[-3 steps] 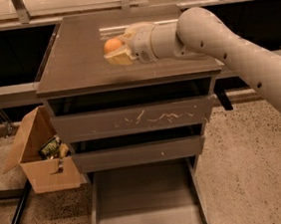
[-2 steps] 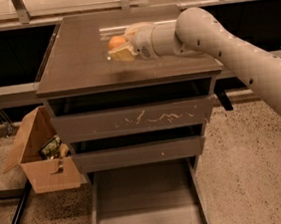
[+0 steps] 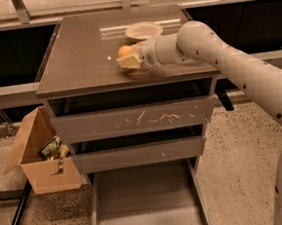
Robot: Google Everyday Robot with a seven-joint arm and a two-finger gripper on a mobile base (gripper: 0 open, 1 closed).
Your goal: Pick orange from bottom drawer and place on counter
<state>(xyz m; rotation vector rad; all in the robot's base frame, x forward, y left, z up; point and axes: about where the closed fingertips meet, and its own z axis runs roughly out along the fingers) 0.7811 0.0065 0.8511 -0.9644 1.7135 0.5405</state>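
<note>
The orange [image 3: 124, 51] is between the pale fingers of my gripper [image 3: 128, 56], low over the counter [image 3: 79, 55], near its middle. The gripper is shut on the orange, and the near finger [image 3: 129, 62] covers its lower part. I cannot tell whether the orange touches the counter. My arm reaches in from the right. The bottom drawer [image 3: 146, 209] is pulled out at the foot of the cabinet, and its grey floor is bare.
A white bowl [image 3: 143, 30] sits on the counter just behind the gripper. The scratched top drawer [image 3: 132, 120] and the middle drawer [image 3: 138, 154] are partly open. An open cardboard box [image 3: 40, 162] stands on the speckled floor to the left of the cabinet.
My gripper with the orange has moved a little right and down toward the counter top. The white bowl behind it now shows.
</note>
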